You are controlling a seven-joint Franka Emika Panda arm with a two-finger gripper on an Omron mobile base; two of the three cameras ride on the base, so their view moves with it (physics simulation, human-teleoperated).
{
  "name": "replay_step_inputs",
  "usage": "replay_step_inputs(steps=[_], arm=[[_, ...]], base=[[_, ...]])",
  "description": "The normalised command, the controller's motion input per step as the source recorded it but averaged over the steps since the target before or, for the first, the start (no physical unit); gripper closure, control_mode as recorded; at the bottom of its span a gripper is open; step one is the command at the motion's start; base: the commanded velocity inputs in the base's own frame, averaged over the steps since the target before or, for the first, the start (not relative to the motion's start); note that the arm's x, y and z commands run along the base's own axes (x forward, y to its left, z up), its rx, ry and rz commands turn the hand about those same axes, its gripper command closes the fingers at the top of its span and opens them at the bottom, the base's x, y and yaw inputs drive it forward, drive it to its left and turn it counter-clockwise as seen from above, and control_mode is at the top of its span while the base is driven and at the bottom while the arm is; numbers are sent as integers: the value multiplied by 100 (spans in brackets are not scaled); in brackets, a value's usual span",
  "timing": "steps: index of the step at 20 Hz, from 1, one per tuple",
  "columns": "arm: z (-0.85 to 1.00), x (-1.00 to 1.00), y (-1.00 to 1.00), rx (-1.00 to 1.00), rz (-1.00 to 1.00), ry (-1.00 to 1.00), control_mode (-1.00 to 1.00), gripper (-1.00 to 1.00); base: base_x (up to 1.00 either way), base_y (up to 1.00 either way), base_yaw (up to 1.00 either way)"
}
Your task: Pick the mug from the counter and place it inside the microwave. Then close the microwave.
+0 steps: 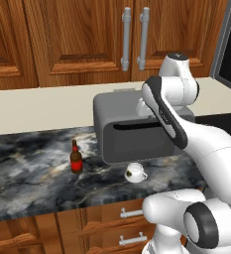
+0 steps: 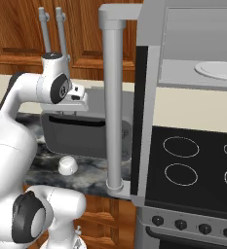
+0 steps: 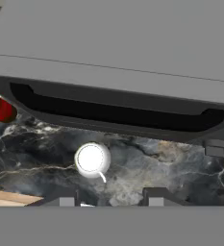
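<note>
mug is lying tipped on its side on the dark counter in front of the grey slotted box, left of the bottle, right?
One thing is wrong: the mug stands upright on the counter to the right of the bottle, as the left base view shows. It is indeed in front of the slotted box.

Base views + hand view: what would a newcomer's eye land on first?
The white arm looms over the counter, its gripper hanging with jaws apart above the small white mug, which stands alone on the dark marbled stone before a dark-grey slotted box. In the right base view, the microwave gapes open, its door swung toward the camera, white plate inside. A brown red-labelled bottle stands left of the mug.
</note>
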Motion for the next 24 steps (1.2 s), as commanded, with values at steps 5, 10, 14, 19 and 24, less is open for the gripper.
replay_step_inputs(steps=[5,10,14,19,24], arm=[[-6,-12,0,0,7,-6,-100,-100],[0,-54,0,0,21,0,-100,-100],[-2,-23,2,-2,19,4,-100,-100],[-9,-1,15,-14,23,10,-100,-100],[-6,3,17,-15,18,14,-100,-100]], base=[[0,0,0],[0,0,0],[0,0,0],[0,0,0],[0,0,0]])
